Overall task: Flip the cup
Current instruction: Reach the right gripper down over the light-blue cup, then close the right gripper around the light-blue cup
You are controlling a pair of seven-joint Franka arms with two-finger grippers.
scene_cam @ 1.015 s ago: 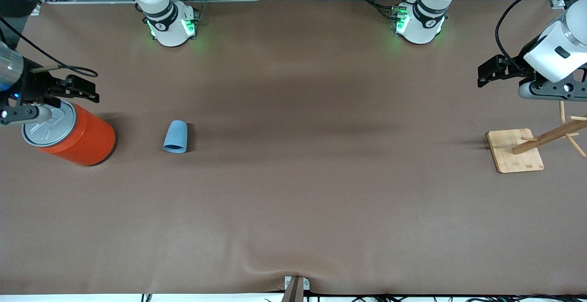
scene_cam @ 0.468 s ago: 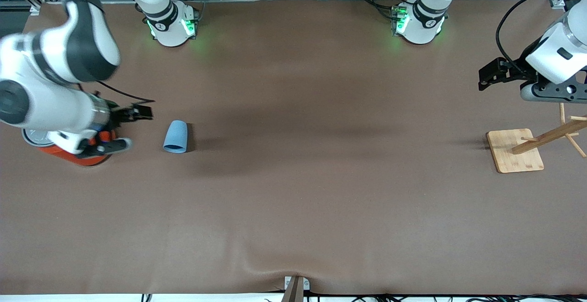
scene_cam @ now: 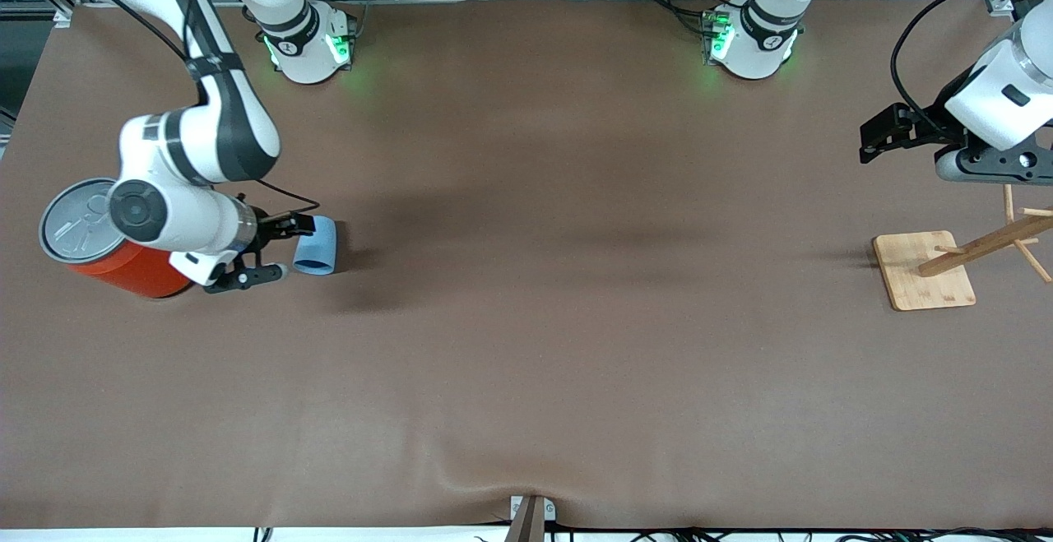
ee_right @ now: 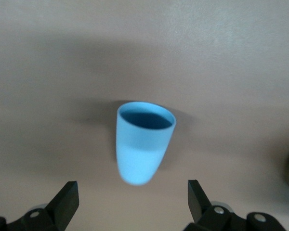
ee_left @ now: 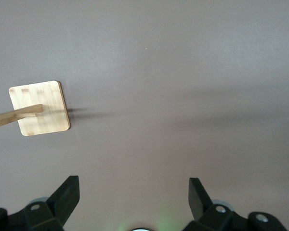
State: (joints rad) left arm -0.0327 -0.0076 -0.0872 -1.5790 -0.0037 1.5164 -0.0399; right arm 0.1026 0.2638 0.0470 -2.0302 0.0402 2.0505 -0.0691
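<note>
Front view, left-centre: right gripper [scene_cam: 278,247] spread wide above lying cup [scene_cam: 316,244]; risk: finger nudge rolls cup away. Left gripper [scene_cam: 874,135] open, waits upper right.

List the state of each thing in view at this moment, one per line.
cup: lying on its side on the table, not held.
orange can: upright, lid on, beside the cup toward the right arm's end.
wooden rack: standing on its square base at the left arm's end.
right gripper: open, coming down above the cup.
left gripper: open, waiting up over the table near the rack.
</note>
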